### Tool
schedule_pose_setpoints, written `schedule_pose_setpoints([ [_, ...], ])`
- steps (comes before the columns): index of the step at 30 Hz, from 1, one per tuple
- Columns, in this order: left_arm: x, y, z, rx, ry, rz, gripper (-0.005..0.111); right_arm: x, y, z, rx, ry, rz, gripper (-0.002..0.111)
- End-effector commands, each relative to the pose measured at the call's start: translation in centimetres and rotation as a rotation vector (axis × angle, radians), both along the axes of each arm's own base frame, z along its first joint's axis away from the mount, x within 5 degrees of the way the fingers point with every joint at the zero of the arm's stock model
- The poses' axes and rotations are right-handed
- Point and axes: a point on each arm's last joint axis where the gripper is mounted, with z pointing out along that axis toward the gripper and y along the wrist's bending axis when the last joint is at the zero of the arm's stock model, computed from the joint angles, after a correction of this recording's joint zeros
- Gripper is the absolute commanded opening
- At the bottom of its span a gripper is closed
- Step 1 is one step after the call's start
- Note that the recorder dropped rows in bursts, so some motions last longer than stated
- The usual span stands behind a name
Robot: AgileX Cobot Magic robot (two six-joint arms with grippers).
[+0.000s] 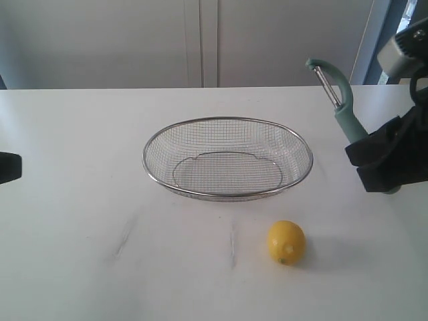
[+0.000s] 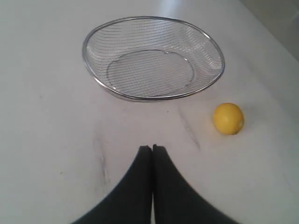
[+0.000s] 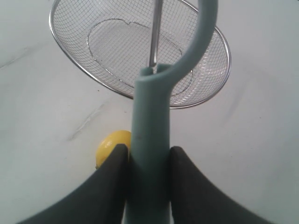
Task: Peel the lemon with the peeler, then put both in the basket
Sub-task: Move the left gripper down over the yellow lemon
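Note:
The yellow lemon (image 1: 286, 242) lies on the white table in front of the wire-mesh basket (image 1: 227, 122), a little to its right; it also shows as the lemon (image 2: 228, 118) and, partly hidden behind a finger, the lemon (image 3: 111, 144). My right gripper (image 3: 148, 154) is shut on the handle of the teal peeler (image 3: 150, 140), held above the table at the right with its blade end up, the peeler (image 1: 338, 93). My left gripper (image 2: 152, 148) is shut on nothing, hovering over the table short of the basket (image 2: 152, 21). The basket (image 3: 93, 79) holds nothing.
The table (image 1: 80, 221) is white with faint grey scuff marks (image 1: 124, 235) in front of the basket. A dark part of the left arm (image 1: 9, 167) shows at the left edge. Pale cabinet doors stand behind the table.

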Motion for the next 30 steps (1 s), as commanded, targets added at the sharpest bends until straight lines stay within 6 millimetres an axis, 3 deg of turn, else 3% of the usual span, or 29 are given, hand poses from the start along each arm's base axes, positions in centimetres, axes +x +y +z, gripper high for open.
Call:
schedule_pose_setpoints([
  [1, 1.5, -1.3, 0.4, 0.01, 0.006, -0.096, 0.0, -0.1, -0.1, 0.2, 0.011, -0.007, -0.009, 0.0],
  [8, 5.5, -3.6, -0.3, 0.428, 0.188, -0.206, 0.0, -0.1, -0.1, 0.2, 0.011, -0.007, -0.009, 0.0],
  [11, 5.8, -6.8, -0.6, 0.572, 0.229, -0.273, 0.0, -0.1, -0.1, 0.2, 0.011, -0.007, -0.009, 0.0],
  [15, 4.1, -12.8, -2.2, 0.574, 0.174, -0.343, 0.0, -0.1, -0.1, 0.2, 0.011, -0.007, -0.009, 0.0],
  [18, 3.7, -15.7, -3.7, 0.552, 0.159, -0.351, 0.0, -0.1, -0.1, 0.2, 0.011, -0.007, -0.009, 0.0],
  [21, 4.0, -18.5, -5.2, 0.524, 0.168, -0.345, 0.0, -0.1, -0.1, 0.2, 0.011, -0.007, -0.009, 0.0],
  [26, 5.1, -25.1, -6.4, 0.484, 0.222, -0.339, 0.0, -0.1, -0.1, 0.2, 0.011, -0.007, -0.009, 0.0],
  [30, 5.8, -27.1, -7.1, 0.472, 0.238, -0.33, 0.0, -0.1, -0.1, 0.2, 0.011, -0.007, -0.009, 0.0],
])
